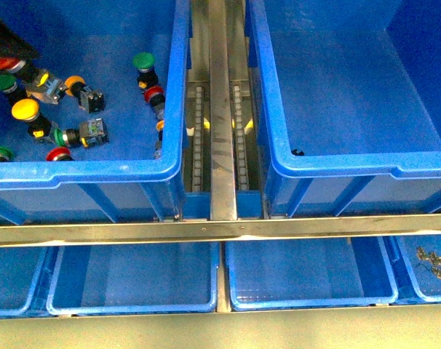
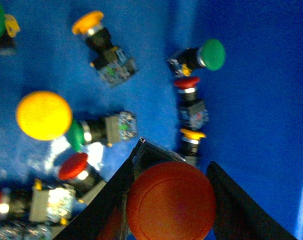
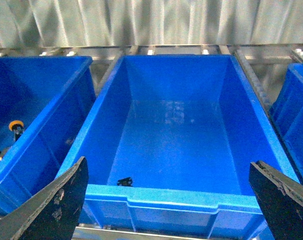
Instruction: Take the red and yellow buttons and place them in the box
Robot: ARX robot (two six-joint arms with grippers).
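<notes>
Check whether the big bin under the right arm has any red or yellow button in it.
No: the right wrist view shows the box holding no button, only a small black piece by its near wall.

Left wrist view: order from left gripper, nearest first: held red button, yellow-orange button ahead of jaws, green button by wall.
1. Red button, between the left gripper jaws.
2. Yellow-orange button, just beyond the jaws.
3. Green button, farther along the bin wall.

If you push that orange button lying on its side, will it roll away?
Probably only a little: the orange button has a round cap but a blocky body that should stop it. It looks hard, so likely stiff.
</notes>
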